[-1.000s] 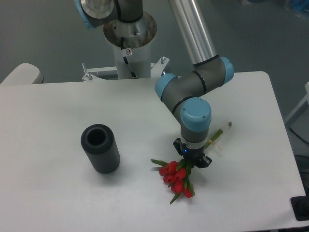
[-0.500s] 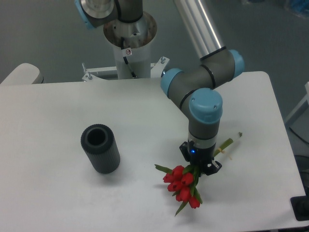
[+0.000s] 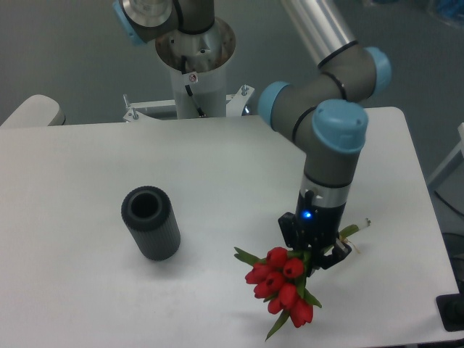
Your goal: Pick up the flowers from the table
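The flowers (image 3: pixel 281 283), a small bunch of red tulips with green leaves, hang in my gripper (image 3: pixel 313 258) above the front right of the white table (image 3: pixel 87 217). The red heads point down and to the left. The thin stem ends (image 3: pixel 357 229) stick out to the right behind the gripper. The gripper is shut on the stems just above the heads. The bunch looks lifted off the tabletop.
A dark grey ribbed cylinder (image 3: pixel 151 222) stands on the table to the left of the flowers, well apart from them. The arm's base column (image 3: pixel 194 65) rises behind the table's far edge. The table's front edge lies just below the flowers.
The gripper has risen and moved to the right with the flowers in it. The bunch has come up off the table and toward the camera. The cylinder has not moved.
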Available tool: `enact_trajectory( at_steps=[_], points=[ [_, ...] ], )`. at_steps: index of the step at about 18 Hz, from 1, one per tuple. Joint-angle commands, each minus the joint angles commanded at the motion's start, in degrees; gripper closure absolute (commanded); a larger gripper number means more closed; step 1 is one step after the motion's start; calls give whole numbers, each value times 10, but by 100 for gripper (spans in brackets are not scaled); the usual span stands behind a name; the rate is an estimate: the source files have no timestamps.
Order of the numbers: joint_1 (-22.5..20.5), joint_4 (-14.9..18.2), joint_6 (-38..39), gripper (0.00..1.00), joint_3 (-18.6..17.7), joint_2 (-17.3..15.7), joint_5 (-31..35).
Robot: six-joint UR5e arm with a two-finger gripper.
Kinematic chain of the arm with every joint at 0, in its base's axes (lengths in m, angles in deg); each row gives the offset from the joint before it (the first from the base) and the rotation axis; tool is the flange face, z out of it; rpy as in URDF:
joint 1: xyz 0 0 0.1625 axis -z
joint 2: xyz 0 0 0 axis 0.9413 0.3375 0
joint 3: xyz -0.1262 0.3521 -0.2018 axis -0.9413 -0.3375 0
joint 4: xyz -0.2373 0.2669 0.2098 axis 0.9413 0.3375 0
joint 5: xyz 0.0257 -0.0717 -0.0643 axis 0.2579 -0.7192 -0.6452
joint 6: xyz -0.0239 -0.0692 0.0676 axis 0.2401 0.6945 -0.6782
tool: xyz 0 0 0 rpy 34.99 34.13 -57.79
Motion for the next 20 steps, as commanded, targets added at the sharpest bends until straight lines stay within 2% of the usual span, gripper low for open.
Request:
enact_trajectory(
  at_steps=[5, 8, 16, 20],
  points=[
    [-8, -1, 7, 72, -2, -16, -77],
    [-8, -1, 44, 72, -6, -25, -106],
    [-1, -1, 115, 72, -18, -49, -132],
    [6, -1, 123, 72, -18, -56, -133]
  ],
)
